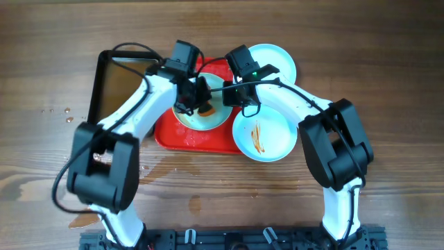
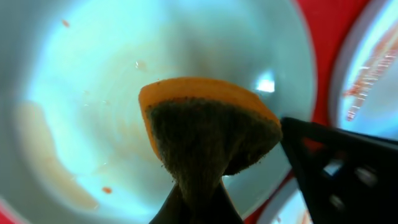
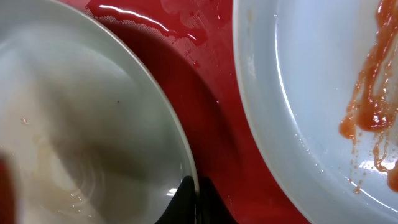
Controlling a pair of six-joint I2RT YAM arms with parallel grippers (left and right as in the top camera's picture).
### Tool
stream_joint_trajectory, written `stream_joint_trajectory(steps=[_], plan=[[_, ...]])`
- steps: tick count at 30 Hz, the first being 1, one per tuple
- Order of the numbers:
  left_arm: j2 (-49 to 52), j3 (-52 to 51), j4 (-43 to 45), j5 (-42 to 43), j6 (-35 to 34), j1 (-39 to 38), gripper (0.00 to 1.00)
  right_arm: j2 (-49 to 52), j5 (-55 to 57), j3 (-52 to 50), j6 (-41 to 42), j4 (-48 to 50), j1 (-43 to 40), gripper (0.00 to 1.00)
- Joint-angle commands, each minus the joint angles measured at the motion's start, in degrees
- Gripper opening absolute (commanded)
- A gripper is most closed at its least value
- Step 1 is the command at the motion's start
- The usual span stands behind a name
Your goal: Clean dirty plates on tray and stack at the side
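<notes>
- Overhead: your left gripper (image 1: pixel 198 94) is closed on a sponge (image 1: pixel 206 109) over the centre plate (image 1: pixel 208 119), which lies on the tray (image 1: pixel 168 135). Your right gripper (image 1: pixel 239 94) sits at that plate's right rim.
- Overhead: the streaked plate (image 1: pixel 267 139) overhangs the tray's lower right edge with its sauce untouched. The far plate (image 1: pixel 277 59) at the upper right corner has sauce on it. Nothing is stacked, so reckon you are under halfway.
- Left wrist: the sponge (image 2: pixel 208 124) hangs scouring side up just above the centre plate (image 2: pixel 74 93). Pale smears and orange specks remain, so this plate is not done.
- Right wrist: the fingers are closed, seemingly pinching the centre plate's rim (image 3: pixel 186 168). Water is pooled on the tray (image 3: pixel 205 93), and thick streaks still mark the neighbouring plate.
</notes>
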Motion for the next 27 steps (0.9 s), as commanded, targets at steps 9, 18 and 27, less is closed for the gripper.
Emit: stream_joint_trajectory(steps=[9,18,27], plan=[[8.3,-0.3,-4.5,-13.9,-3.3,0.0,0.04,2.6,0.3,-0.4,0.6,-0.5,0.2,0.04],[7.8,0.2,-13.7,-35.2,-2.9,1.3,0.04,2.6,0.5,-0.4,0.6,-0.5,0.2,0.04],[1.1,2.9,-13.2,-37.1,-2.9,1.1,0.04,2.6,0.5,-0.4,0.6,-0.5,0.2,0.04]])
